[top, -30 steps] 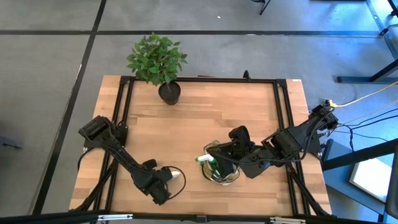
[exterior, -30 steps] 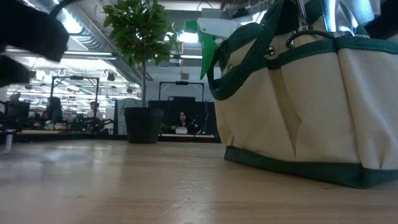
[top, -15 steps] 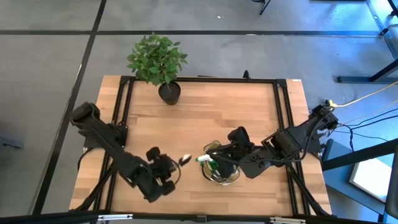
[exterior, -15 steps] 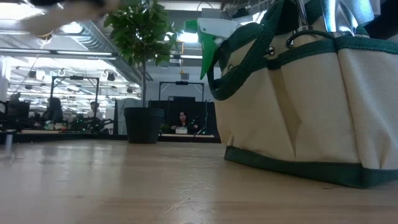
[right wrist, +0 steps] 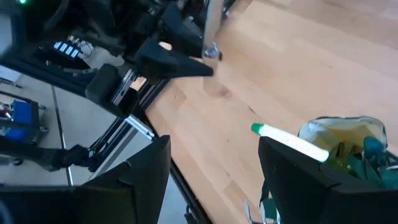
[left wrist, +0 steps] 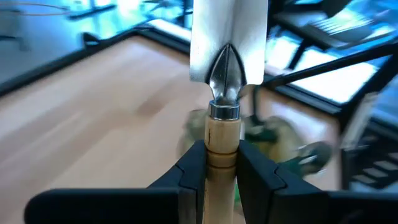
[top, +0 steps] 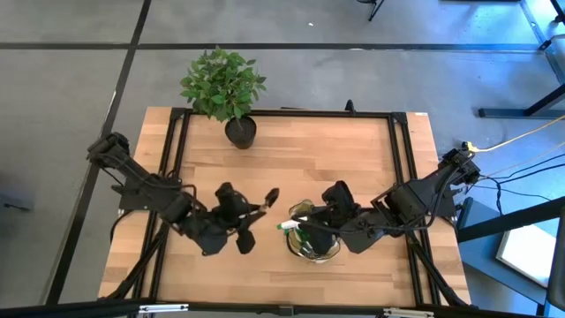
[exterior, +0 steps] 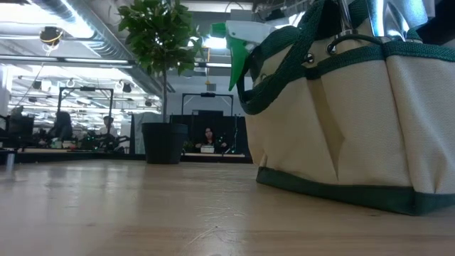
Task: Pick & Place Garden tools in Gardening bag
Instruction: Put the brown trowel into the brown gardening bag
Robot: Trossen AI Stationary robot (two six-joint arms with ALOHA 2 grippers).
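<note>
Left tool (left wrist: pixel 221 165) grips trowel (left wrist: pixel 227 56) beside bag (top: pixel 314 240).

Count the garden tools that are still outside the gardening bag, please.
1: a wooden-handled metal trowel, held above the table by the left gripper, beside the olive-green and tan fabric bag. Others may be hidden behind the arms.

Trowel (top: pixel 262 201) left of bag (top: pixel 313 238)

Gardening bag (exterior: pixel 355 121), tan fabric with green trim and a green loop handle, stands close at the worktop's (exterior: pixel 142 206) right side. Spray bottle's white-and-green trigger head (exterior: pixel 238 43) juts from its top. Potted plant (exterior: pixel 162 85) at the far edge.
</note>
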